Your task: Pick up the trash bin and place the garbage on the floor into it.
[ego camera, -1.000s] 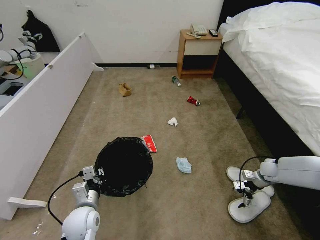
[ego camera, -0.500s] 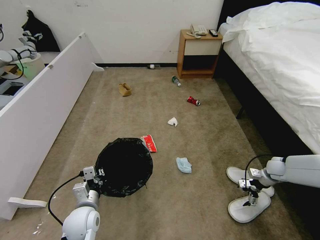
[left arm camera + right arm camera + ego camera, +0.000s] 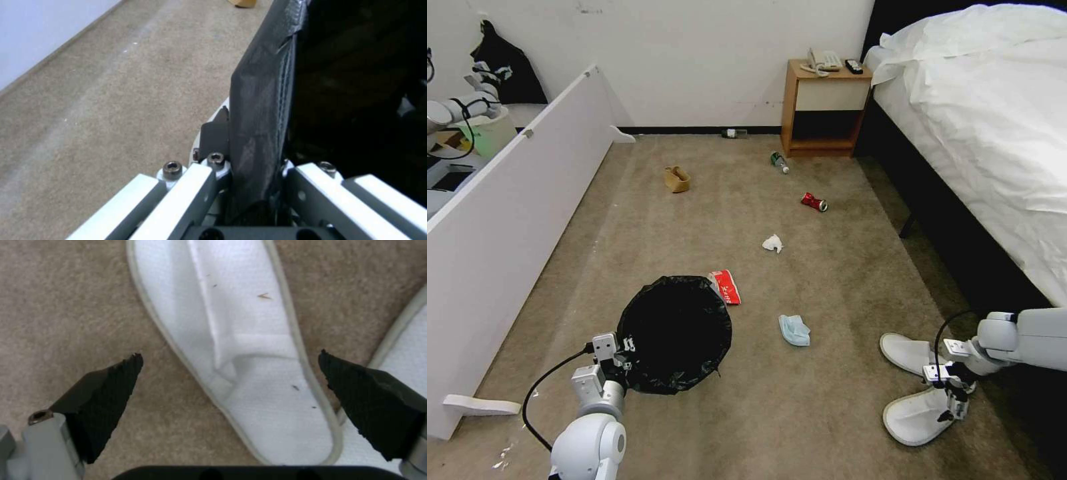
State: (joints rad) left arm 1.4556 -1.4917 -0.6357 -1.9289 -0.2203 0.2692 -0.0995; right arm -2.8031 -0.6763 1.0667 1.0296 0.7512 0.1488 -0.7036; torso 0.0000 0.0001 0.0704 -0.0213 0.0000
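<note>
The trash bin (image 3: 674, 333), lined with a black bag, hangs just above the floor (image 3: 800, 407) at the lower left. My left gripper (image 3: 622, 359) is shut on its near rim; in the left wrist view the left gripper (image 3: 256, 186) pinches the bag-covered rim (image 3: 260, 116). My right gripper (image 3: 950, 402) hovers open over the nearer of two white slippers (image 3: 912, 419); the other slipper (image 3: 908, 352) lies just beyond. In the right wrist view the slipper (image 3: 249, 356) lies between the right gripper's (image 3: 231, 373) spread fingers (image 3: 111, 390). Other garbage: red packet (image 3: 726, 285), blue mask (image 3: 794, 330), tissue (image 3: 772, 243), red can (image 3: 814, 201).
Farther off lie a green-labelled bottle (image 3: 778, 160), a brown paper bag (image 3: 677, 179) and another bottle (image 3: 734, 133) by the wall. The bed (image 3: 994, 133) runs along the right, a wooden nightstand (image 3: 824, 110) stands at the back, and a white panel (image 3: 507, 220) lines the left.
My right gripper has shifted to the right and closer to me, along the near slipper toward its end by the bed. The left arm and the bin have stayed put.
</note>
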